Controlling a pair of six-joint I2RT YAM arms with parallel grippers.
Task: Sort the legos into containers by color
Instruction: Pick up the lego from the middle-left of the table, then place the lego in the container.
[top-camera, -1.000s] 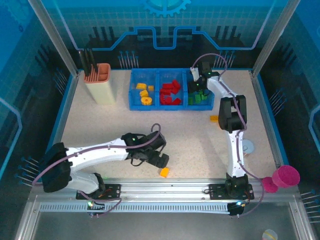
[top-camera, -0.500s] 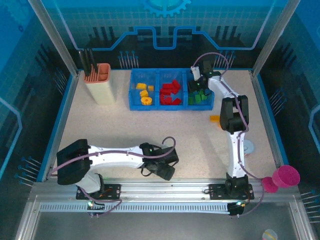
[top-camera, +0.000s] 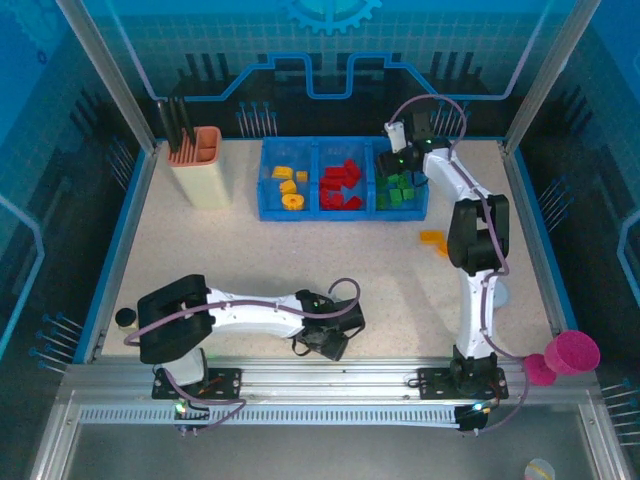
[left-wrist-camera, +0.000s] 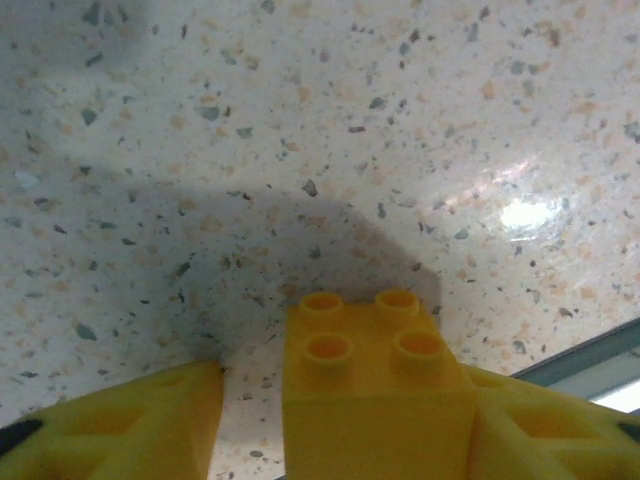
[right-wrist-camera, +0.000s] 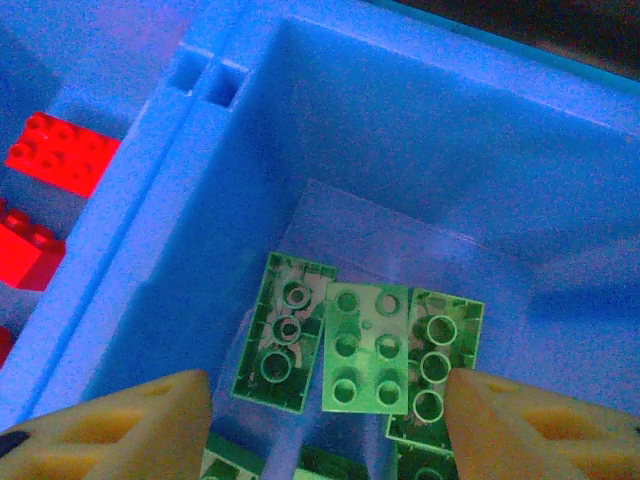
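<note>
Near the tabletop's (left-wrist-camera: 300, 100) near edge, my left gripper (left-wrist-camera: 345, 395) straddles the yellow-orange brick (left-wrist-camera: 375, 350), jaws spread, with a gap at one finger (left-wrist-camera: 130, 420); I'd centre before squeezing. My right gripper (right-wrist-camera: 325, 400) hangs spread and empty above the green bricks (right-wrist-camera: 365, 345) in the right-hand container (right-wrist-camera: 420, 140).

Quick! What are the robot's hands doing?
Left gripper: open around the yellow brick, not clamped yet.
Right gripper: open, empty, above the green bricks.

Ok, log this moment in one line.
left claw: open, straddling yellow brick on table | right claw: open above green bricks in right compartment | orange brick loose on table
</note>
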